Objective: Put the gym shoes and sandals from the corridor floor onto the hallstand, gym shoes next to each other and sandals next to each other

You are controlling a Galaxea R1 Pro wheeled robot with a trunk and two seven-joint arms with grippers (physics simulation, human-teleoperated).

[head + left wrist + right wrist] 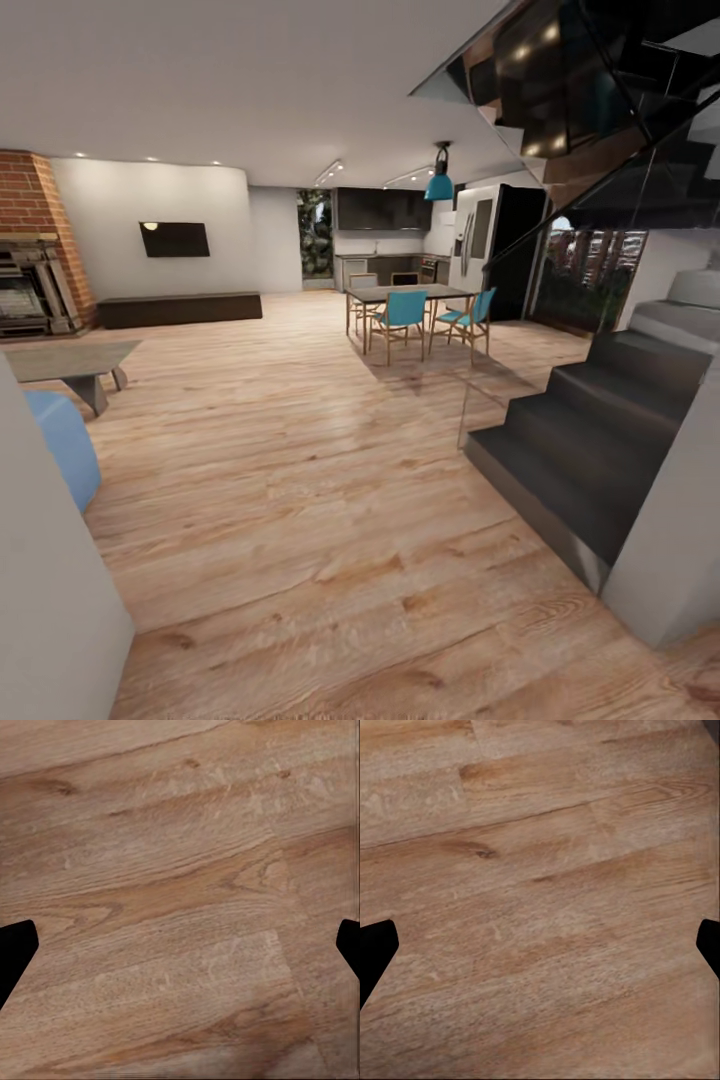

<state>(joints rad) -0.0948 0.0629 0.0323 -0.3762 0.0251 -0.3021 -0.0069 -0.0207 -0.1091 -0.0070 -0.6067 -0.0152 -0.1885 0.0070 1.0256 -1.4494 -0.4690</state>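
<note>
Stairs [590,440] loom near on my right — turning carelessly risks clipping them; my left gripper [180,945] and right gripper [540,945] hang wide open, empty.

Staircase [600,440] right, dining table [408,294] ahead, fireplace [30,290] left.

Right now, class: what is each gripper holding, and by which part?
Nothing. The left gripper and the right gripper are both open, with bare wood floor between their fingertips.
</note>
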